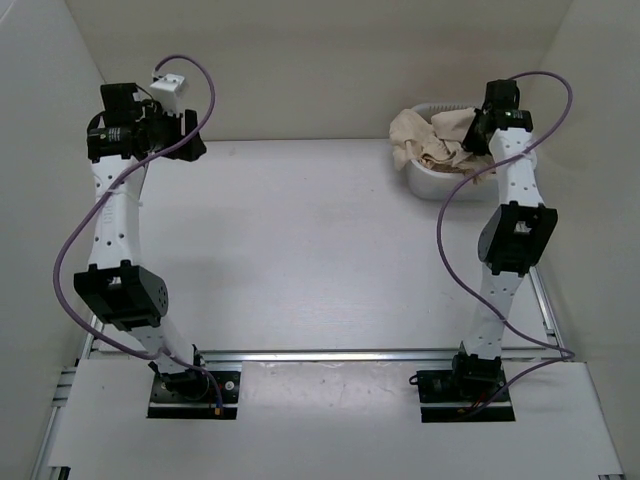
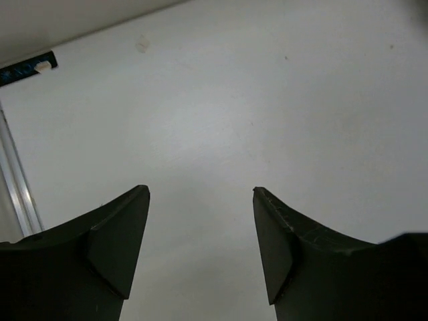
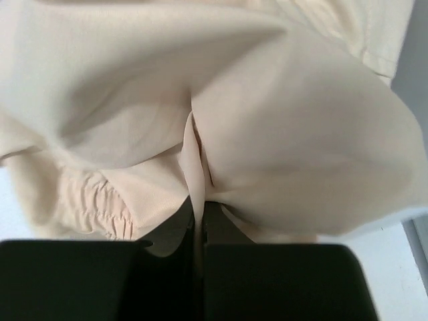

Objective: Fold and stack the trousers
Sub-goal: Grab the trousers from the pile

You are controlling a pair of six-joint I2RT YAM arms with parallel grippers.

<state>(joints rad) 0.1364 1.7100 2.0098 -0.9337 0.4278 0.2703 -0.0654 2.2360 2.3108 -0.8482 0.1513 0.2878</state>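
Black fingers [image 3: 267, 281] of the right gripper [image 3: 198, 217] fill the bottom of the right wrist view, pressed together on a thin upright fold of the trousers [image 3: 287, 134]. The beige cloth takes up nearly all of that view. It billows in 1 smooth bulge on the right, and a gathered elastic band [image 3: 100, 207] shows at lower left.

From above, a white tub [image 1: 440, 185] stands at the far right of the bench [image 1: 300, 250]. The trousers [image 1: 430, 140] lie bunched inside the tub, wrinkled, with a flap hanging over its left rim. The right gripper [image 1: 478, 135] reaches down into the tub from its right side and meets the heap near the top. A purple cable [image 1: 445, 225] loops beside the right arm, just in front of the tub.

Well to the left of the tub, near the far left corner, the left gripper [image 1: 190, 135] hangs above the bench. In the left wrist view this gripper [image 2: 200, 194] is spread wide. Its 2 dark fingers [image 2: 114, 247] stand apart with only bare white bench [image 2: 234, 100] between them, and it holds nothing. A metal rail [image 2: 13, 174] runs along the left edge of that view.
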